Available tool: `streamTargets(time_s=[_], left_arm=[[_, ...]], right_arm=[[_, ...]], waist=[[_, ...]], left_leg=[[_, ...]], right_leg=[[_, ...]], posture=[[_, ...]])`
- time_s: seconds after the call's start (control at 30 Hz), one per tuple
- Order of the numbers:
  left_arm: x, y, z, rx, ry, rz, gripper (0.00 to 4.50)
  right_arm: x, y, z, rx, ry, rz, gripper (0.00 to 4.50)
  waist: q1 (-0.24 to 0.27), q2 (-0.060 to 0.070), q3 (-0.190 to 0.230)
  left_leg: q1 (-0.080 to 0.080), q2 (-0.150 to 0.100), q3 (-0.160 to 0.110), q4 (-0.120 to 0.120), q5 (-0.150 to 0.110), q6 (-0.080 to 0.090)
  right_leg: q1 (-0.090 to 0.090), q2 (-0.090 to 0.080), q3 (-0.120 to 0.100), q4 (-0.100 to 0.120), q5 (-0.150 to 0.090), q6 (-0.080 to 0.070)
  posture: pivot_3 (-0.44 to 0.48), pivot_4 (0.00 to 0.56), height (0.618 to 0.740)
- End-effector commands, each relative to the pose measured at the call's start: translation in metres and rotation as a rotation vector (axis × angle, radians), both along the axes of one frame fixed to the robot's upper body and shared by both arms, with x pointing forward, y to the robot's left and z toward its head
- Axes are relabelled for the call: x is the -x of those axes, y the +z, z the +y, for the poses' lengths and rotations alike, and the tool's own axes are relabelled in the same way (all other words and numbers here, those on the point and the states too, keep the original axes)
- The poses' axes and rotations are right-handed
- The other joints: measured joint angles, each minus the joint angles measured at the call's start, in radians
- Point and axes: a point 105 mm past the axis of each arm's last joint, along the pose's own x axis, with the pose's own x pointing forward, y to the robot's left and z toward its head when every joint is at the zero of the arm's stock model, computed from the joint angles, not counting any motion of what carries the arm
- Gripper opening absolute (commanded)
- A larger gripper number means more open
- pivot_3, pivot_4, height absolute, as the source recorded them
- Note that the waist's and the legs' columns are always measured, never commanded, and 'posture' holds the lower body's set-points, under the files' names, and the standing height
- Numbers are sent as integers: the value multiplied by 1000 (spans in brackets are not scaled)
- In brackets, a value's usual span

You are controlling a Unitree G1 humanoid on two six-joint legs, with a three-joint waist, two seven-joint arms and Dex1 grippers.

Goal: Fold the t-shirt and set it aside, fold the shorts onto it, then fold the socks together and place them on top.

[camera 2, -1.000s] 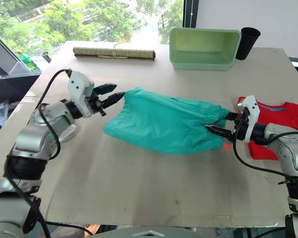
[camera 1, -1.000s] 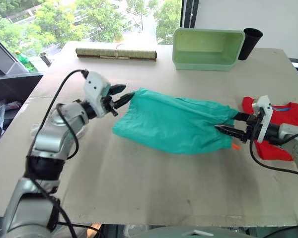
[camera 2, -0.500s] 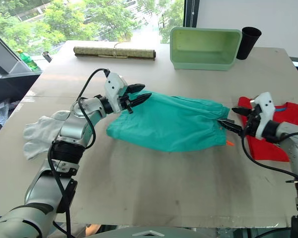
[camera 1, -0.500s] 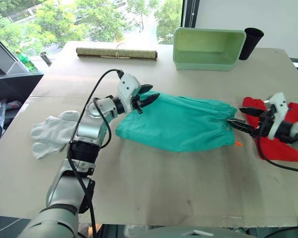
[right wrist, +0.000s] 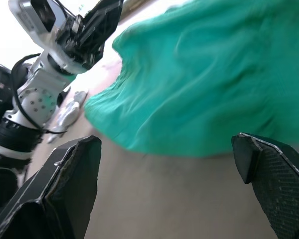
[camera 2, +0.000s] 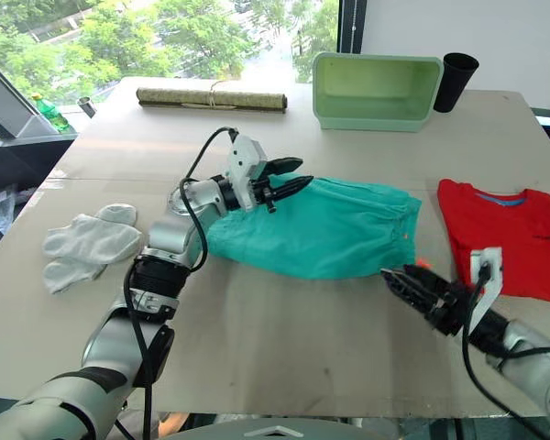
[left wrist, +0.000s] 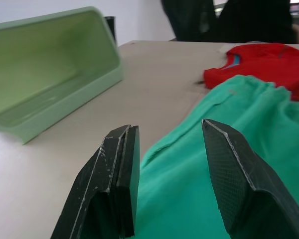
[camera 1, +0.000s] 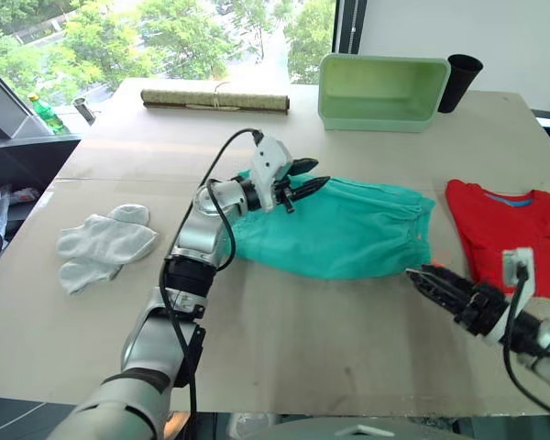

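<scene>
The shorts (camera 1: 335, 234) lie spread flat at the middle of the table (camera 1: 284, 357), teal fabric rumpled, the gathered waistband toward the robot's right with a bit of orange drawstring (camera 2: 423, 264) showing just past that edge. To their right, apart from them, the red t-shirt (camera 1: 506, 234) lies folded flat near the table's right edge, its blue collar lining toward the far side. The socks (camera 1: 103, 246) — pale grey, lying together — sit well to the left of the shorts.

The left gripper (camera 1: 310, 179) hovers over the far left corner of the shorts, its fingers (left wrist: 117, 184) spread apart with nothing between them; the wrist view shows green cloth below and beyond the gap. The right gripper (camera 1: 431, 280) is low over bare table just in front of the waistband end of the shorts, fingers parted wide in its wrist view and empty.

At the far edge stand a pale green bin (camera 1: 380, 90), a black cup (camera 1: 459, 78) beside it, and — further left — a rolled mat (camera 1: 215, 99).
</scene>
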Motion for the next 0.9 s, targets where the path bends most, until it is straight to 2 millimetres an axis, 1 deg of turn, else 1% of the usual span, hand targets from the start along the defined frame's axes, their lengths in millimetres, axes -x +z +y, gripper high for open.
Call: streamTargets(time_s=[0.03,0.1,0.17,0.27,0.33,0.4,0.47,0.53,0.63,0.8,0.83,0.9], left_arm=[[2,-19,-2,-114,-55,22,2200],[4,-27,-1,-143,-76,48,2200],[9,-32,-3,-143,-111,76,2200],[17,-36,-4,-144,-160,109,2200],[20,-37,-4,-151,-178,121,2200],[24,-43,-3,-182,-198,136,2200],[21,-52,-2,-228,-187,147,2200],[18,-54,-2,-242,-183,152,2200],[18,-57,-3,-256,-193,157,2200],[16,-62,-2,-274,-193,168,2200],[15,-63,-2,-275,-192,170,2200],[15,-63,-2,-275,-189,172,2200]], right_arm=[[-11,-6,-4,-20,-125,53,4418],[-17,-14,-7,-44,-189,98,4418],[-25,-20,-8,-109,-251,139,4418],[-35,-19,-4,-213,-292,155,4418],[-37,-19,-2,-240,-302,158,4418],[-45,-21,-1,-272,-343,157,4418],[-61,-22,-1,-284,-397,127,4418],[-70,-25,0,-272,-422,105,4418],[-78,-31,-1,-256,-463,98,4418],[-87,-34,4,-255,-478,89,4418],[-88,-34,5,-250,-476,86,4187],[-91,-36,7,-202,-478,80,3434]], waist=[[-1,0,0],[-1,0,0],[0,0,0],[-1,0,0],[-2,0,-1],[-2,-1,-1],[-9,-1,-1],[-14,-1,-2],[-17,-2,-2],[-21,-3,-4],[-23,-4,-5],[-23,-4,-5]], left_leg=[[0,0,0,0,0,0],[0,0,0,0,0,0],[-1,0,0,0,0,0],[-1,0,-1,-1,0,0],[-1,0,-1,-1,0,0],[-1,0,0,-1,0,0],[0,1,0,-1,0,0],[0,1,0,0,0,0],[0,1,0,0,0,0],[0,1,0,0,0,0],[0,1,0,0,0,0],[0,1,0,0,0,0]], right_leg=[[0,0,0,0,0,0],[0,1,0,0,0,0],[-1,1,0,0,0,0],[-1,1,0,0,0,0],[-1,1,0,0,0,0],[-1,1,0,0,0,0],[-1,1,0,0,0,0],[-1,2,1,0,0,0],[-1,2,0,0,0,0],[-1,1,1,0,0,0],[0,1,0,0,0,0],[0,1,0,0,0,0]], posture=[[0,150,740],[0,150,740],[0,150,740],[0,150,740],[0,150,740],[0,150,740],[0,150,740],[0,150,740],[0,150,740],[0,150,740],[0,150,740],[0,150,740]])
